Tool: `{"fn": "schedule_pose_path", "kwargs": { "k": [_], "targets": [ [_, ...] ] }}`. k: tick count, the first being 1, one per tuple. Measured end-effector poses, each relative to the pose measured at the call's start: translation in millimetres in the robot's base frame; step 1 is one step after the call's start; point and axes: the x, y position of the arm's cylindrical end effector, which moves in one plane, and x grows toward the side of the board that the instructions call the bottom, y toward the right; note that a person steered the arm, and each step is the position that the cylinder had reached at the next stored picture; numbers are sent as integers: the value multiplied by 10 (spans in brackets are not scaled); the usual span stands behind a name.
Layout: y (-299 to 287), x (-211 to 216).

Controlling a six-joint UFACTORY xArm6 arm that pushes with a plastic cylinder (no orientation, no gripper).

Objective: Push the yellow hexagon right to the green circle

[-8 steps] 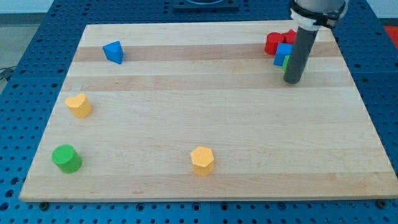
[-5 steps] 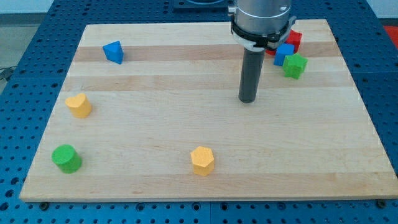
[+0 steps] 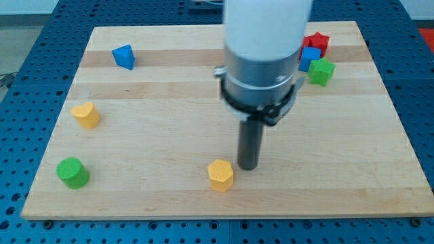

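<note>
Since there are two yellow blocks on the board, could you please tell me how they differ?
The yellow hexagon lies near the view's bottom centre, while the yellow heart-like block sits at the view's left. The hexagon has flat sides; the other has a rounded, notched outline. My tip is just right of the hexagon and far from the other block. Both share colour and similar size.

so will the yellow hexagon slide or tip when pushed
It will probably slide: the yellow hexagon looks squat, sitting flat on the smooth board. Its flat sides may make it turn if struck off-centre. My tip is just to its right, so it should go left.
</note>
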Motion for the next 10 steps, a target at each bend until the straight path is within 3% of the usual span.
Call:
{"fn": "schedule_pose_path", "kwargs": {
  "k": [5,10],
  "targets": [
    [-13,261],
    [-1192,265]
  ]
}}
